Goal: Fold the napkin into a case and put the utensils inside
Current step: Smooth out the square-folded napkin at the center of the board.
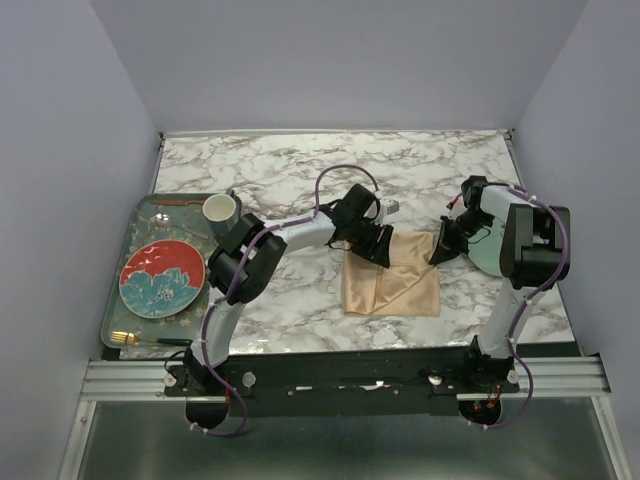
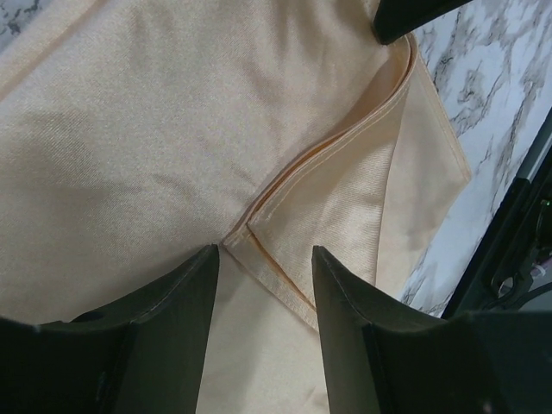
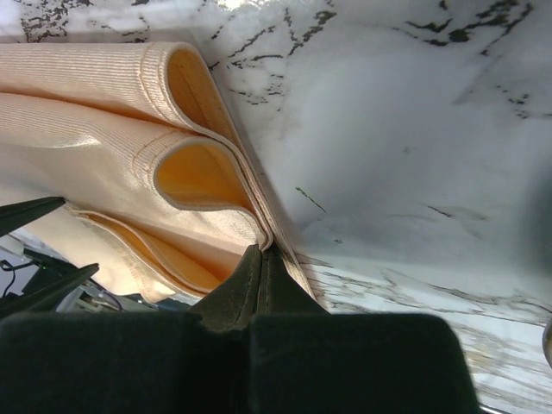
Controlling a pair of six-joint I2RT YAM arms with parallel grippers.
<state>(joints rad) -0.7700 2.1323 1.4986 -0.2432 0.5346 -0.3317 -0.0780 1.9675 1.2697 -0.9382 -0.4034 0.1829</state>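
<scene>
Napkin (image 1: 392, 278): lies folded in layers on the table (image 1: 300, 180), right of centre in the top view; no narrow case is formed yet.
Left gripper (image 2: 263, 259): fingers are spread and held low over the napkin's upper left part; nothing is pinched.
Key relation: a hemmed corner (image 2: 244, 235) of an upper layer is seen directly between the spread fingers in the left wrist view, its hem running off to the upper right. A closing there is judged likely to catch that corner.
Right gripper (image 3: 260, 259): fingers are pressed together at the napkin's upper right edge. The cloth appears to be pinched, with stacked folds bulging toward the upper left of that view.
Nearer arm: both are at the napkin; the corner is covered by the left.
Room: bare marble is left above and to the left of the napkin; the table's near edge lies close below it.
Utensils (image 1: 128, 339): lie on the tray (image 1: 150, 220) at lower left, well apart from the napkin and nearer the left arm.
</scene>
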